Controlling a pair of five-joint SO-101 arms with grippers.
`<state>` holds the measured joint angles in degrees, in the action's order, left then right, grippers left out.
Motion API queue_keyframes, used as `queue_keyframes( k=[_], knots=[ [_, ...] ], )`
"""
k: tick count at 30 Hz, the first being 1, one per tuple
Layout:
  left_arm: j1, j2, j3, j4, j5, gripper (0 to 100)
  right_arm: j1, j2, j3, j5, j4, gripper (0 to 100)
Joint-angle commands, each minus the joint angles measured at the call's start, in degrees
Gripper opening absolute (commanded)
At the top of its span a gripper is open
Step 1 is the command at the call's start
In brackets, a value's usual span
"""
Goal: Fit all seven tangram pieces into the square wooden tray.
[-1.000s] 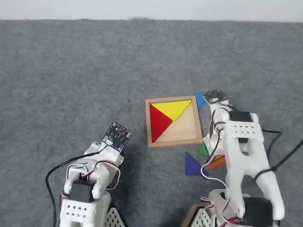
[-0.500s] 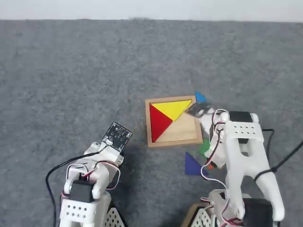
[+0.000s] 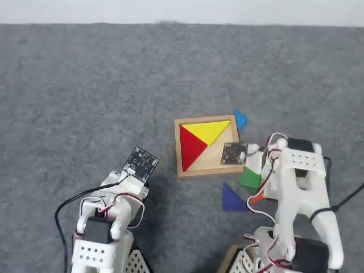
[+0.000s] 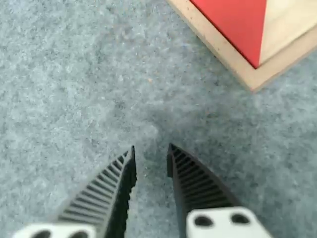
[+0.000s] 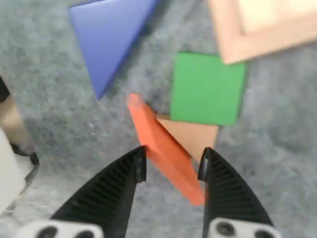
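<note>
From above, the tray (image 3: 206, 170) holds two triangles (image 3: 192, 147). My left gripper (image 4: 151, 153) hangs slightly parted over carpet (image 4: 74, 74). My right gripper (image 5: 171, 161), jaws spread, straddles the orange piece (image 5: 163, 144) near the tray; I should square to its edges before pinching.

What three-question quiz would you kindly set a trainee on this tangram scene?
1. True or false: the green square lies inside the wooden tray.
2. Which colours are the two triangles seated in the tray?
3. Which piece does the right tool straddle? A purple triangle, B orange piece, C green square.
Key: 1 false; 2 yellow triangle and red triangle; 3 B.
</note>
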<state>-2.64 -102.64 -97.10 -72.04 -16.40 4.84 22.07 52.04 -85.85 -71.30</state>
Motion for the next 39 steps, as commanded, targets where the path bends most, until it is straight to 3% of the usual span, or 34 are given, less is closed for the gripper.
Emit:
queue_keyframes(
  k=[1, 9, 14, 17, 25, 30, 35, 39],
  knots=[
    [0.35, -0.62, 0.66, 0.09, -0.53, 10, 0.66, 1.89, 1.93, -1.85, 3.38, 18.4],
    [0.35, -0.62, 0.66, 0.09, -0.53, 10, 0.66, 1.89, 2.64, -2.64, 3.12, 17.8],
    [0.35, -0.62, 0.66, 0.09, -0.53, 10, 0.66, 1.89, 5.36, -2.64, 3.56, 0.0],
    [0.35, -0.62, 0.66, 0.09, -0.53, 10, 0.92, 1.98, 6.33, -2.29, 3.74, 0.9],
    [0.35, -0.62, 0.66, 0.09, -0.53, 10, 0.31, 6.99, -5.71, 8.18, -1.19, 0.8],
    [0.35, -0.62, 0.66, 0.09, -0.53, 10, -7.43, 10.86, -18.37, 13.98, -8.48, 0.8],
    [0.35, -0.62, 0.66, 0.09, -0.53, 10, -18.24, 8.04, -24.09, 19.25, -8.66, 0.8],
    [0.35, -0.62, 0.66, 0.09, -0.53, 10, -21.85, -0.75, -26.9, 22.33, -5.85, 0.8]
  ],
)
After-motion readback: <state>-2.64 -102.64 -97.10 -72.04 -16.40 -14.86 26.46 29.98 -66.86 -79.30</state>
